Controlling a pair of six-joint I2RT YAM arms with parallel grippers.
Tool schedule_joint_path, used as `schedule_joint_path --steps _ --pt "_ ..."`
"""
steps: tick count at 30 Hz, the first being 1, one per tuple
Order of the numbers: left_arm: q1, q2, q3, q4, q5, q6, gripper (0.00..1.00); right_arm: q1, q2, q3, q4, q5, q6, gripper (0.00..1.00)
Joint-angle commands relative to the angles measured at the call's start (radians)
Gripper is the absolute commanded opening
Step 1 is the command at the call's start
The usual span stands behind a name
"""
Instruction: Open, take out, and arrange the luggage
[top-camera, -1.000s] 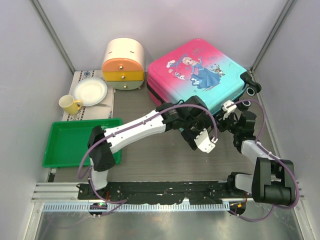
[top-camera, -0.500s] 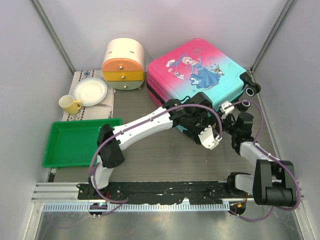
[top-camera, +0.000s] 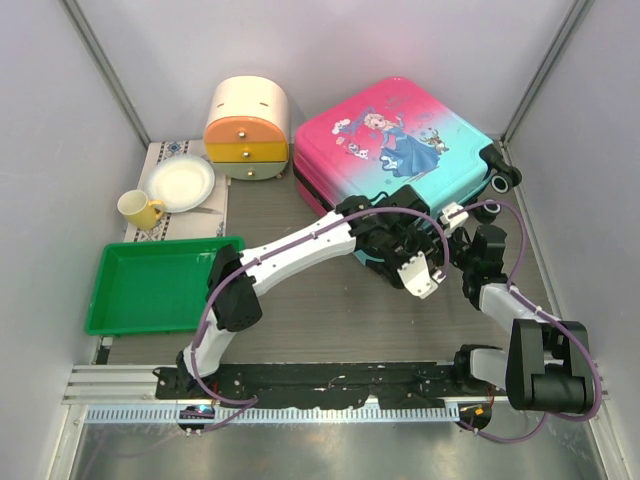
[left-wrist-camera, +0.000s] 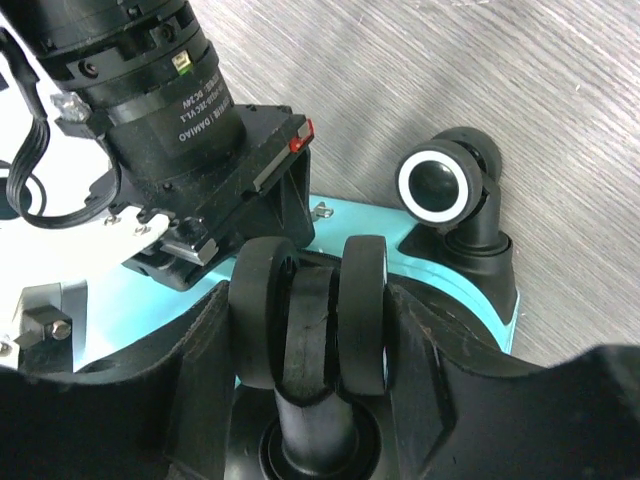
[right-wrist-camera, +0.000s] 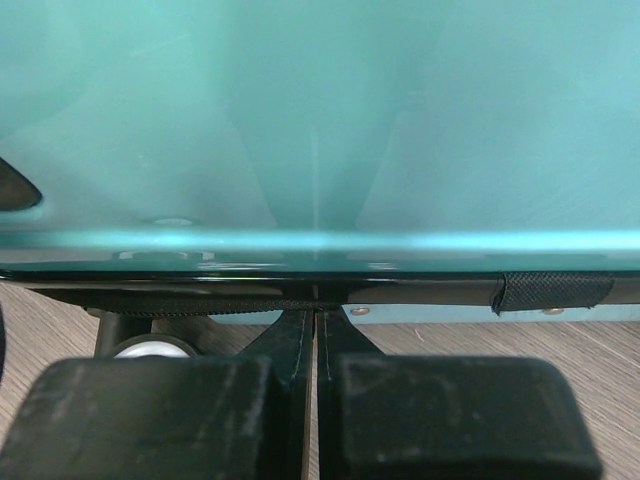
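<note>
At your far left a green tray (top-camera: 150, 290) lies on the surface (top-camera: 330, 325); behind it a yellow mug (top-camera: 138, 209) and a white plate (top-camera: 180, 183) sit on a patterned mat (top-camera: 212, 222); next comes the round cream-and-orange drawer box (top-camera: 247, 127); just to its right, at the back right of the surface, you have the luggage (top-camera: 400, 135), lying flat with the lid down and the printed shell up.

Your left arm reaches across to the case's near right corner; there the left end effector (left-wrist-camera: 312, 330) straddles a black double wheel (left-wrist-camera: 262, 315), its fingers (left-wrist-camera: 200, 390) still closing in from both sides to grip the luggage by that wheel; a second wheel with a white ring (left-wrist-camera: 437, 187) stands just beyond it.

Furthest right, your right end effector (right-wrist-camera: 317, 375) sits at the turquoise edge; its pads are closed together, pinching the black zip pull (right-wrist-camera: 316, 335) that hangs from the zip.
</note>
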Motion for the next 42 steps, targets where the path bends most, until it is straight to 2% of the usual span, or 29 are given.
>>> schedule_joint_path --steps 1,2,3,4,6,10,11,13,14,16,22,32,35,42 --pt "0.009 -0.014 0.043 -0.044 -0.029 -0.027 0.44 0.025 -0.002 0.016 0.044 -0.007 -0.042 0.02" --pt "0.009 -0.018 0.043 -0.056 -0.036 -0.033 0.38 0.025 0.006 0.019 0.037 -0.006 -0.06 0.11" --pt "0.009 -0.024 0.043 -0.062 -0.038 -0.041 0.24 0.025 0.017 0.025 0.028 -0.01 -0.076 0.25" --pt "0.011 -0.027 0.04 -0.07 -0.036 -0.044 0.17 0.025 0.04 0.028 0.018 -0.009 -0.103 0.31" --pt "0.017 -0.047 0.015 -0.065 -0.021 -0.064 0.0 0.024 0.06 0.034 0.014 -0.002 -0.125 0.33" --pt "0.029 -0.092 -0.058 -0.015 -0.006 -0.076 0.0 0.022 0.09 0.041 0.024 -0.024 -0.096 0.3" --pt "0.029 -0.096 -0.066 -0.01 -0.007 -0.078 0.0 0.022 0.09 0.04 0.029 -0.027 -0.085 0.21" --pt "0.032 -0.107 -0.08 -0.015 -0.004 -0.085 0.0 0.021 0.081 0.034 0.046 -0.016 -0.079 0.14" --pt "0.034 -0.112 -0.084 -0.025 -0.003 -0.088 0.0 0.019 0.06 0.03 0.052 -0.009 -0.08 0.06" --pt "0.045 -0.128 -0.106 -0.03 0.004 -0.093 0.0 -0.001 0.029 0.016 0.047 -0.002 -0.088 0.01" --pt "0.069 -0.185 -0.173 -0.05 0.011 -0.087 0.0 -0.102 -0.051 0.016 -0.04 -0.087 -0.102 0.01" --pt "0.094 -0.274 -0.305 -0.076 0.024 -0.075 0.0 -0.211 0.041 0.111 -0.101 -0.087 -0.14 0.01" --pt "0.105 -0.284 -0.319 -0.091 0.03 -0.081 0.0 -0.249 0.07 0.126 -0.074 -0.055 -0.145 0.01" --pt "0.141 -0.32 -0.376 -0.117 0.031 -0.067 0.0 -0.364 0.204 0.189 0.118 -0.013 -0.094 0.01"
